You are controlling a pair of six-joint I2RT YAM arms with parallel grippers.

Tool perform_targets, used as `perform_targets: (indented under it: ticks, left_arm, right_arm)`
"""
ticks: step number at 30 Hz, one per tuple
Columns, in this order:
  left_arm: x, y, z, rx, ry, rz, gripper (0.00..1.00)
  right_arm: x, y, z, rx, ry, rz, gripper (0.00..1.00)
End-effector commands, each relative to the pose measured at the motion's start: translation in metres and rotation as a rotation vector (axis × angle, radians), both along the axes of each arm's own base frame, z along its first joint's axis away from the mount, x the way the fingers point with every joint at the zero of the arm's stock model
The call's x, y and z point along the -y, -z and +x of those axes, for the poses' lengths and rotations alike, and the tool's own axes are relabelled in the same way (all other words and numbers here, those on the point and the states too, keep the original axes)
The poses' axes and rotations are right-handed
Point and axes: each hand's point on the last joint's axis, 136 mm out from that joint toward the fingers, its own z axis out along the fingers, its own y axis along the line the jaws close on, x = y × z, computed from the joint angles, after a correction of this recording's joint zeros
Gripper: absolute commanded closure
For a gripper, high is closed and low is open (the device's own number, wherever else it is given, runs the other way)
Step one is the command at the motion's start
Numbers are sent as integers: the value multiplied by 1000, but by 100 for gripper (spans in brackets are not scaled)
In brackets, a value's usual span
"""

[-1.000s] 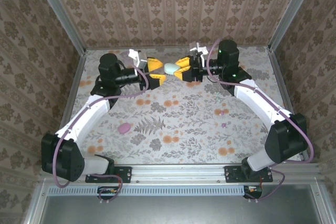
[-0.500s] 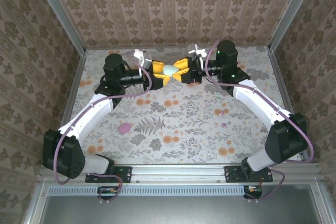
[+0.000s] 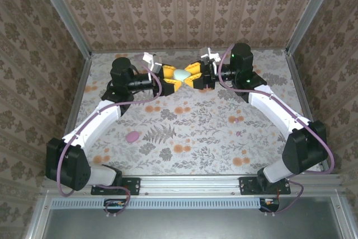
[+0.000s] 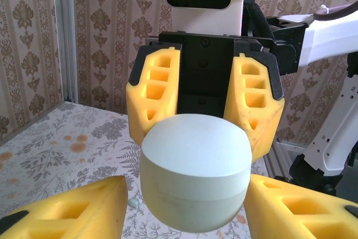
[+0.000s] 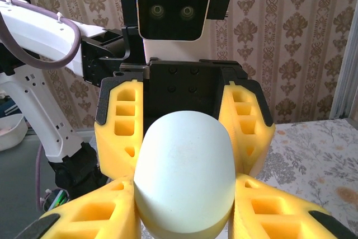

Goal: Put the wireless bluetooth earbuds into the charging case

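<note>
Top view, floral-patterned tabletop (image 3: 190, 138) walled by damask wallpaper (image 3: 184, 9), pale mint oval charging case (image 3: 180, 74) raised at far centre, left gripper (image 3: 171, 78) open around it and right gripper (image 3: 194, 75) clamped on it, small pink oval object (image 3: 132, 136) lying near-left; left wrist view, case between yellow fingers (image 4: 72, 208), tabletop beneath; right wrist view, wallpaper behind.

Nothing readable here: no text, labels, brands or numbers. The case (image 4: 196, 166) has a plain shell with no print or logo that I can make out.
</note>
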Motion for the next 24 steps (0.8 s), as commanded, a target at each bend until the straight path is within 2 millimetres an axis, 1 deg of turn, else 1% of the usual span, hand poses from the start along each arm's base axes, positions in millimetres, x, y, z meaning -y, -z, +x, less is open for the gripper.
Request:
perform_targets:
  ticks: [1, 14, 19, 24]
  left_arm:
    - [2, -19, -7, 51, 30, -25, 43]
    - [3, -18, -7, 49, 36, -16, 43]
    - [3, -16, -7, 49, 40, -13, 40]
    - [3, -14, -8, 46, 48, -5, 43]
  right_arm:
    - [1, -13, -13, 61, -28, 15, 63]
    - [0, -9, -12, 80, -17, 6, 63]
    - [0, -6, -11, 76, -12, 1, 63]
    - [0, -7, -11, 76, -12, 2, 63]
